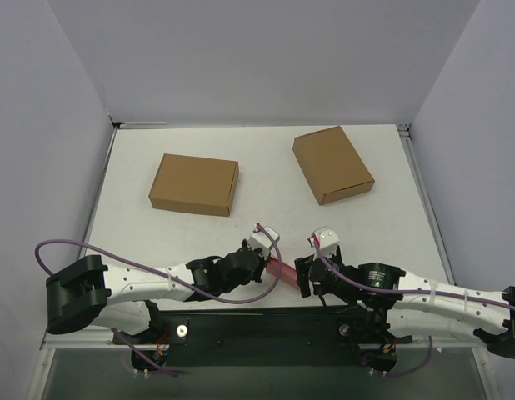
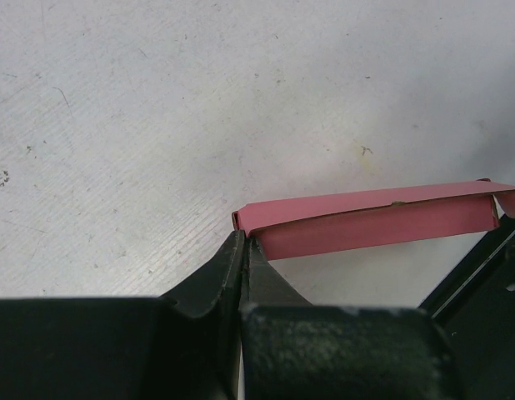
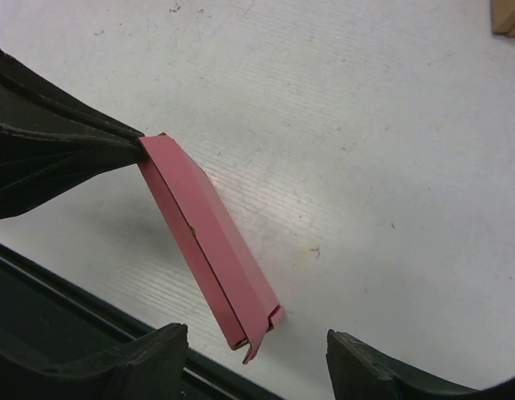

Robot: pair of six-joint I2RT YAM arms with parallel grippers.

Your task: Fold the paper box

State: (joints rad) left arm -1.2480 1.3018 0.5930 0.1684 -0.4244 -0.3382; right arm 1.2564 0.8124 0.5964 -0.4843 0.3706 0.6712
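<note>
The pink paper box (image 1: 282, 268) hangs folded into a slim bar just above the table's near edge, between the two arms. My left gripper (image 2: 243, 242) is shut on its left end, pinching the card edge; the paper box (image 2: 382, 218) runs off to the right from the tips. My right gripper (image 3: 256, 354) stands open at the other end. The free end of the paper box (image 3: 216, 242), with a small loose tab, hangs between its fingers (image 3: 149, 350) without touching either. In the top view the right gripper (image 1: 306, 273) faces the left gripper (image 1: 266, 257).
Two brown cardboard boxes lie farther back, one at the left middle (image 1: 194, 184) and one at the right (image 1: 332, 164). The black base rail (image 1: 266, 321) runs along the near edge under both wrists. White walls enclose the table on three sides.
</note>
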